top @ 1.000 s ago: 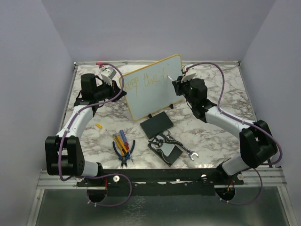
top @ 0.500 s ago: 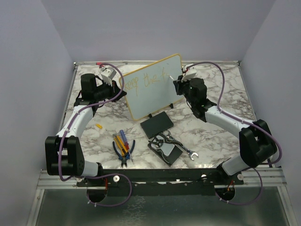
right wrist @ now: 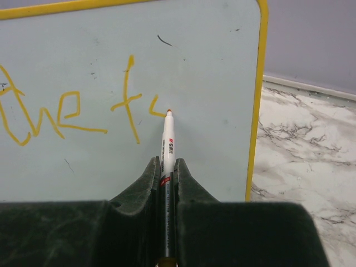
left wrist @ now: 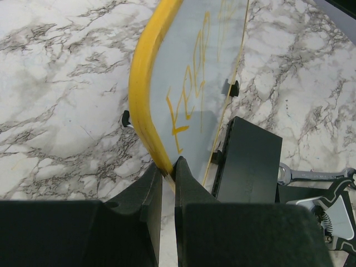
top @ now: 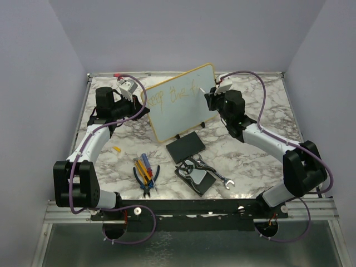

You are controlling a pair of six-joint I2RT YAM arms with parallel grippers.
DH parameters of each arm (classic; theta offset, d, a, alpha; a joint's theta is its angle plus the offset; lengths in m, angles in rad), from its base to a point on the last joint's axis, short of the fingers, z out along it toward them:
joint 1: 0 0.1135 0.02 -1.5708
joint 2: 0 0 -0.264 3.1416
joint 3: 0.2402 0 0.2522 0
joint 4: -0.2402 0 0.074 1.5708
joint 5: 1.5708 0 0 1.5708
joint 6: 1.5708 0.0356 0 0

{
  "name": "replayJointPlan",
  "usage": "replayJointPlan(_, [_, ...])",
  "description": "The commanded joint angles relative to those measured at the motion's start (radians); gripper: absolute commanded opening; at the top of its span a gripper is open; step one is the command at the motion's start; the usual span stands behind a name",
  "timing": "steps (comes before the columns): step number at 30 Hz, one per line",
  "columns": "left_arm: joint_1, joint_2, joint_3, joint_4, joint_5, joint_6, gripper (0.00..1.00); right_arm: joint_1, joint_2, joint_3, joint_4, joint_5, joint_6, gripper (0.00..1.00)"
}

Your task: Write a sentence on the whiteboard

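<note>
Left tool [left wrist: 168, 167] clamped on whiteboard [left wrist: 192, 61] frame, bottom centre. Right tool [right wrist: 165, 167] grips marker [right wrist: 167, 142], tip touching the board at sentence [right wrist: 129, 103] end, mid-frame.

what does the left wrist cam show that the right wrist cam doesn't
Left wrist only: the left tool clamped on the whiteboard frame's edge, the word "keep", a black pad, a wrench. Right wrist only: the right tool holding a marker, tip at the board after "the f". Both: the whiteboard and its orange sentence.
</note>
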Motion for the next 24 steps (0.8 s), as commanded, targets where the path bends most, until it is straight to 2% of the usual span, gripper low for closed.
replayJointPlan(1, [-0.014,0.014,-0.012,-0.075,-0.025,0.053,0.0,0.007,0.014,0.038,0.014,-0.04,-0.009,0.01])
replayJointPlan(24, [-0.013,0.006,-0.015,-0.075,-0.023,0.052,0.0,0.022,-0.023,0.023,0.049,-0.03,-0.011,0.01])
